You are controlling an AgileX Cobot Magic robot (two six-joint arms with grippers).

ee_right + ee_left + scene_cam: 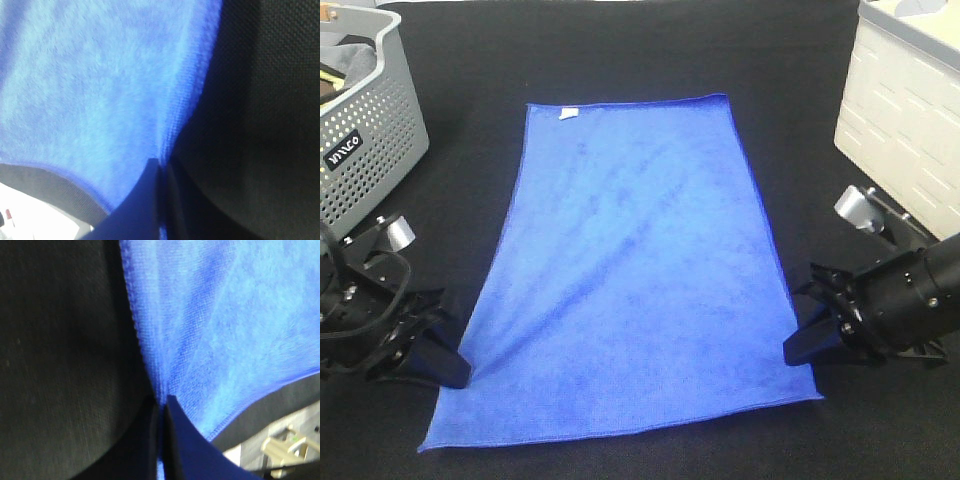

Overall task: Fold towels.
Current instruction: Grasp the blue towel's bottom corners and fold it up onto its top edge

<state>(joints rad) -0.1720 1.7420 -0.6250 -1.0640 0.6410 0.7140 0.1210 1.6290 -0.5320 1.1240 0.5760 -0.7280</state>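
The royal-blue towel (630, 270) lies spread flat on the black table, its white tag (567, 113) at the far left corner. My left gripper (460, 368) is shut on the towel's left hem near the front corner; in the left wrist view the towel (225, 325) puckers into the closed fingers (172, 440). My right gripper (794, 352) is shut on the right hem near the front; in the right wrist view the towel (100, 85) edge runs into the closed fingers (145, 200).
A grey perforated basket (375, 140) holding cloths stands at the far left. A cream crate (905, 120) stands at the far right. The black table cloth (620, 50) surrounds the towel.
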